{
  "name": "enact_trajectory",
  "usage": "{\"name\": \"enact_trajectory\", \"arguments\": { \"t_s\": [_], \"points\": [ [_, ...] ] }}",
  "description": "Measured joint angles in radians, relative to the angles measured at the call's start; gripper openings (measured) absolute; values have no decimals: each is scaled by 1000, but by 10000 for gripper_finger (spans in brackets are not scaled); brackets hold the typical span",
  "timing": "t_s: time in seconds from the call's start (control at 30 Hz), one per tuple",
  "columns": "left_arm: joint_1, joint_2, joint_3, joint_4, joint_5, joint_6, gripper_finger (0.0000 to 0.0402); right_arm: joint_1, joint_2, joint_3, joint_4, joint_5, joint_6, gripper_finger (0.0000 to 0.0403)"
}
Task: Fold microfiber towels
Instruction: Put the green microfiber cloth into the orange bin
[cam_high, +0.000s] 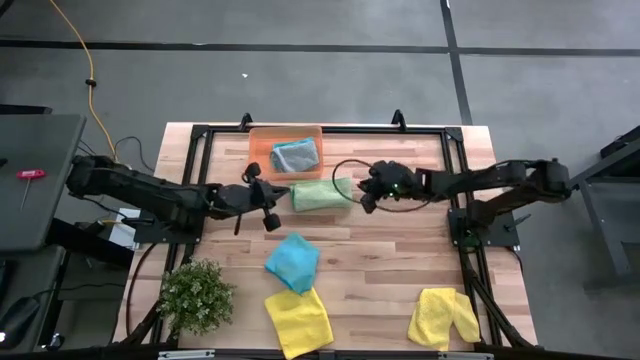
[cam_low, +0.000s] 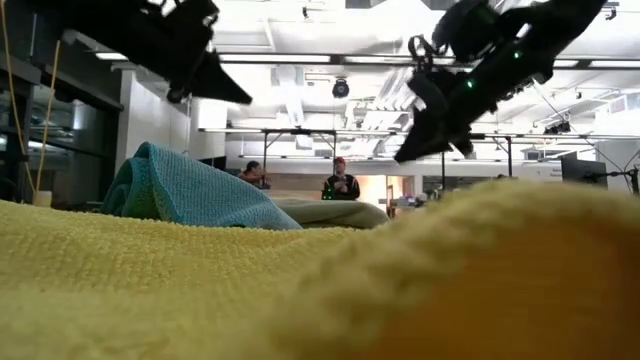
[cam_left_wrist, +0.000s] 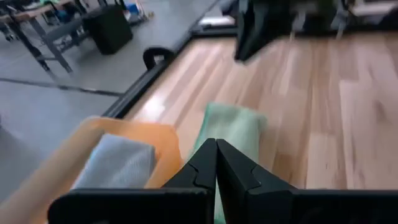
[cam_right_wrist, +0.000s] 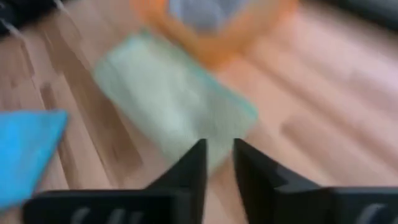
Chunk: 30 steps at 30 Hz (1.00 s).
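Note:
A folded light green towel (cam_high: 320, 193) lies flat on the table just in front of the orange tray (cam_high: 262, 140), which holds a folded grey towel (cam_high: 295, 155). My left gripper (cam_high: 268, 205) is shut and empty, up off the table to the towel's left; its wrist view shows the green towel (cam_left_wrist: 233, 127) ahead. My right gripper (cam_high: 366, 192) hovers at the towel's right end with a narrow gap between its fingers, empty, over the green towel (cam_right_wrist: 168, 99). A crumpled teal towel (cam_high: 292, 262) and two yellow towels (cam_high: 298, 320) (cam_high: 443, 317) lie nearer the front edge.
A small bushy plant (cam_high: 195, 295) stands at the front left corner. A black frame (cam_high: 455, 160) runs around the table. A black cable loop (cam_high: 345, 170) lies by the right gripper. Bare wood (cam_high: 390, 260) shows between the teal towel and the right yellow towel.

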Motion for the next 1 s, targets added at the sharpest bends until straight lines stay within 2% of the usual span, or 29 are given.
{"name": "enact_trajectory", "arguments": {
  "t_s": [0.1,0.17,0.27,0.37,0.5,0.63,0.8,1.0],
  "points": [
    [-13,-47,0,-1,0,-1,0,-48,30,0,-71,-106,59,127],
    [-22,-68,0,-1,0,-1,0,-70,69,0,-77,-137,96,175],
    [-33,-84,0,-7,0,-1,0,-88,133,0,-23,-154,129,241],
    [-36,-88,0,-24,-1,-1,0,-101,195,0,68,-203,158,282],
    [-36,-88,0,-40,-1,-1,0,-108,266,1,198,-247,231,298],
    [-36,-88,0,-45,-3,-1,0,-110,342,1,237,-199,320,299],
    [-36,-88,0,-45,4,-2,0,-104,433,5,344,-192,399,300],
    [-36,-88,0,-44,6,-2,0,-88,465,5,423,-185,436,300]
  ]
}}
